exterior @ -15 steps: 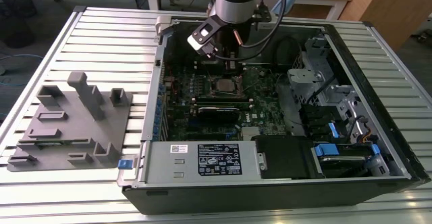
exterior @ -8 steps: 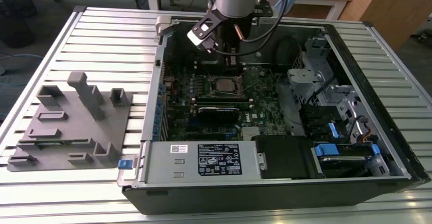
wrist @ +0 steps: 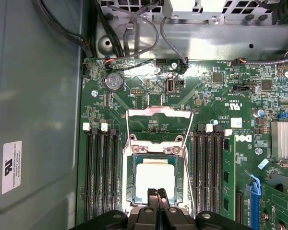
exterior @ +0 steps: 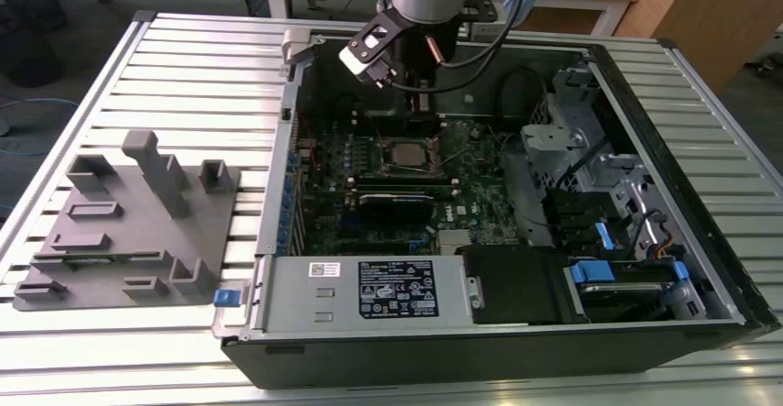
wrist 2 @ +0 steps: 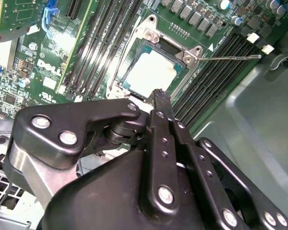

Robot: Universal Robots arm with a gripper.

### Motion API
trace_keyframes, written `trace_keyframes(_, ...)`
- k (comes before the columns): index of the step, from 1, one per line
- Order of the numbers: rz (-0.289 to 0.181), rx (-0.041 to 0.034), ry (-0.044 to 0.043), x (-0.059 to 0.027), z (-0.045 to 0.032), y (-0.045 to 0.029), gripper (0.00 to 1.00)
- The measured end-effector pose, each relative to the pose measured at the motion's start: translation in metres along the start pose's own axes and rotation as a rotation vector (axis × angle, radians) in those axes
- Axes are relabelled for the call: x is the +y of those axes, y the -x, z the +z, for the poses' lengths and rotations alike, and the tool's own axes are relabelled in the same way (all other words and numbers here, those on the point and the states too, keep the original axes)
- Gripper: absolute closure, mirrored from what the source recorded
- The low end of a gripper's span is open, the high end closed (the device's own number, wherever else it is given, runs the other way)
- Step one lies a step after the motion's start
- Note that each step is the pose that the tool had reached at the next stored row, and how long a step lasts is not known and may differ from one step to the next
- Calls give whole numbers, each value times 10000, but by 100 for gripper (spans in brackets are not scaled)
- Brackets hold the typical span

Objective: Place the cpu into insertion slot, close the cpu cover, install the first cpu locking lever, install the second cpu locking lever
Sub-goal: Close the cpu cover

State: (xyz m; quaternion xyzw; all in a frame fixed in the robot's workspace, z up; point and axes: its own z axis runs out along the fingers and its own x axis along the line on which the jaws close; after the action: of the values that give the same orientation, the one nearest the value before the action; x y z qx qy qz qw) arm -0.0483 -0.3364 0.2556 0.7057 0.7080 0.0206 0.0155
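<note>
**CPU seated in slot, gripper closed at slot edge**

Slatted table [exterior: 73, 85] carries an open case [exterior: 490, 351] across the centre and the exterior view's right. A grey fixture [exterior: 123, 223] lies on the table at the exterior view's left. The board [exterior: 330, 213] lies flat inside the case, mid-frame.

The arm enters at the top centre of the exterior view. The gripper [exterior: 416, 104] hangs over the board, just above the slot [exterior: 405, 154] in that frame. In both wrist views the fingertips [wrist: 153, 196] are pressed together with nothing between them, over one edge of the slot.

The cpu [wrist: 155, 178] sits flat in the slot, pale top up. The cover [wrist: 156, 111] shows as a silvery frame on the slot's side away from the fingertips; its angle can't be told. A thin wire lever [wrist 2: 230, 58] sticks out from a slot corner.
</note>
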Motion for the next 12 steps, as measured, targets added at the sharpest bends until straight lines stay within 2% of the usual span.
trace_keyframes(12,-1,-2,-3,11,-16,1,89)
